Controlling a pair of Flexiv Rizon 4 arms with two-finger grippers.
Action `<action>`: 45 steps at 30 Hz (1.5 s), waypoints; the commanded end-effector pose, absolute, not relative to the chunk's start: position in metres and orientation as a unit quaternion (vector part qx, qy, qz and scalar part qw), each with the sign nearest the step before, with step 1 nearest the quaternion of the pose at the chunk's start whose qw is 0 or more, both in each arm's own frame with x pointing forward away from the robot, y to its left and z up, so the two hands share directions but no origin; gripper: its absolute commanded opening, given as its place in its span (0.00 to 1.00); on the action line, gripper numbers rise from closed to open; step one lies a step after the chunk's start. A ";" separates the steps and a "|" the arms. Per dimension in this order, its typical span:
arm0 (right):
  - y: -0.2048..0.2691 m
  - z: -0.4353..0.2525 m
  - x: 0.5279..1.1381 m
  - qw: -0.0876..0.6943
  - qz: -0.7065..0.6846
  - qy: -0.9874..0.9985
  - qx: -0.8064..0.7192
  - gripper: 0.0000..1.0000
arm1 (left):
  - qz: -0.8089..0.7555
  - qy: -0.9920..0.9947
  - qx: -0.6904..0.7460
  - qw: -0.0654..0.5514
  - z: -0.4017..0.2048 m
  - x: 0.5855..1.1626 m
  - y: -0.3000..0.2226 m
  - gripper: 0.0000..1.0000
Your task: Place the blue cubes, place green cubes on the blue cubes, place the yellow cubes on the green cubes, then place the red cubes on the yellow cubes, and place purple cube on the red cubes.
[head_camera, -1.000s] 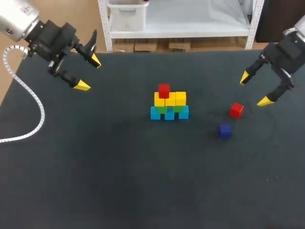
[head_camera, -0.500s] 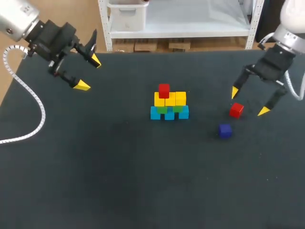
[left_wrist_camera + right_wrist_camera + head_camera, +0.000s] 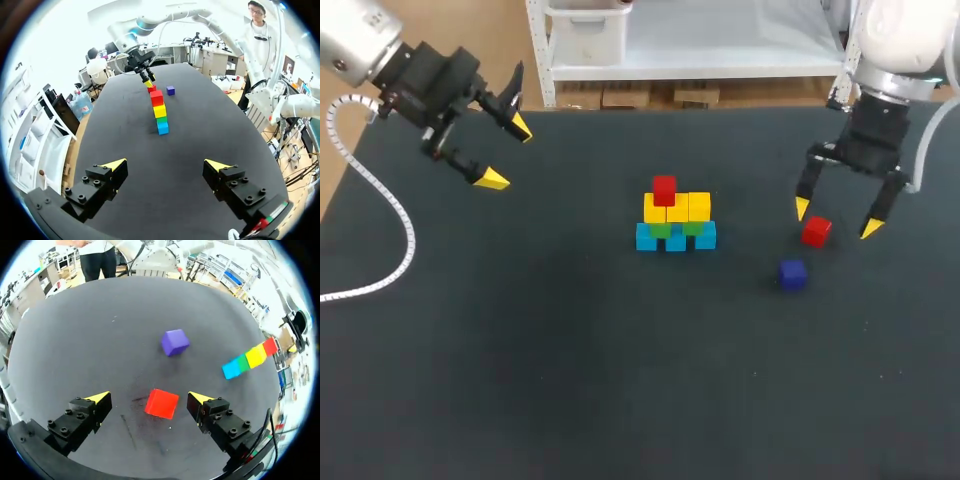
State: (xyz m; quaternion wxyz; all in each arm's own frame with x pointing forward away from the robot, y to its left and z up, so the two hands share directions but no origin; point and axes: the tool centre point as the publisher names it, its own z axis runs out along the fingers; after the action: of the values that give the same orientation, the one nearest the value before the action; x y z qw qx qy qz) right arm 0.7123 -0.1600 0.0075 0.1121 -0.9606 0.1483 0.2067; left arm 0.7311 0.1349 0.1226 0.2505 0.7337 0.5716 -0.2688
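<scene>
Your right gripper point(image 3: 836, 218) has its fingers spread; the loose red cube point(image 3: 161, 403) lies below and between them, touching neither, so you must lower before closing.

Head: you looked down on the whole tabletop point(image 3: 520, 380).
Left wrist: looked across it toward the distant stack point(image 3: 160, 108).
Right wrist: sat close above it; stack shared.

green cubes point(image 3: 661, 230) partly hidden, perhaps two
</scene>
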 end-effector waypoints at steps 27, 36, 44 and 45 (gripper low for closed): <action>-0.151 -0.007 0.723 0.115 0.208 0.294 -0.926 0.40 | -0.269 0.571 0.734 0.251 0.122 0.732 0.135 1.00; -0.151 -0.007 0.722 0.117 0.203 0.330 -0.915 0.00 | -0.269 0.571 0.734 0.251 0.122 0.732 0.135 1.00; -0.147 0.025 0.721 0.127 0.194 0.517 -0.824 0.00 | -0.269 0.571 0.734 0.251 0.122 0.732 0.135 1.00; -0.145 0.030 0.721 0.124 0.193 0.548 -0.805 0.00 | -0.269 0.571 0.734 0.251 0.122 0.732 0.135 1.00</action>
State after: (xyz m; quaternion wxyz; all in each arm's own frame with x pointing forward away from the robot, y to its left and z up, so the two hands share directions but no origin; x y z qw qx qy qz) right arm 0.7329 -0.1452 0.0162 0.1296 -0.8627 0.4380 0.2170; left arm 0.7312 0.1350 0.1226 0.2504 0.7337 0.5716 -0.2689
